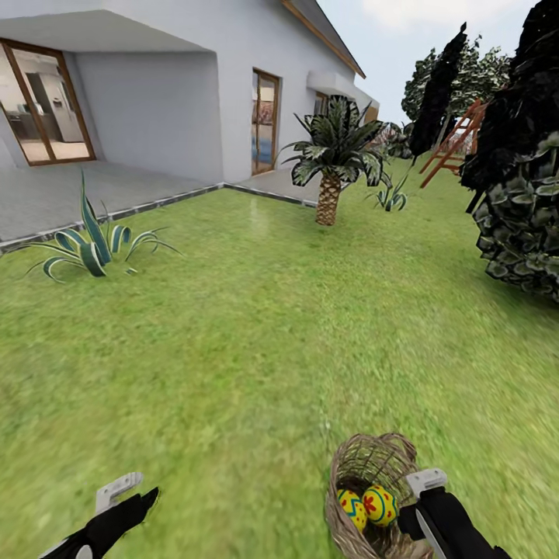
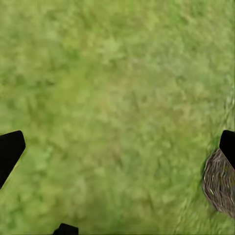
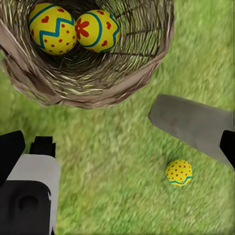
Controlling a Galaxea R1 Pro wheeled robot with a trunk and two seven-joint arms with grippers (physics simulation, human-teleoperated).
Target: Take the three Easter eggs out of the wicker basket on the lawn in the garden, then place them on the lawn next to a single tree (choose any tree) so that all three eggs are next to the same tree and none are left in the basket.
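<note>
The wicker basket (image 1: 371, 475) stands on the lawn (image 1: 256, 349) at the lower right of the head view, and two Easter eggs (image 1: 380, 505) lie inside it. In the right wrist view both eggs (image 3: 98, 30) rest in the basket (image 3: 88, 78), while a third egg (image 3: 178, 172) lies on the grass just outside it. My right gripper (image 3: 112, 156) hovers open above the grass beside the basket, holding nothing. My left gripper (image 1: 128, 498) is open over bare grass, well left of the basket (image 2: 220, 188). Dark-leaved trees (image 1: 520, 155) stand at the right.
A scaly-trunked palm (image 1: 332, 167) grows mid-lawn ahead. A striped spiky plant (image 1: 89, 248) sits near the grey patio (image 1: 70, 194) on the left. The white house (image 1: 194, 78) closes the back. An orange wooden frame (image 1: 454, 144) leans far right.
</note>
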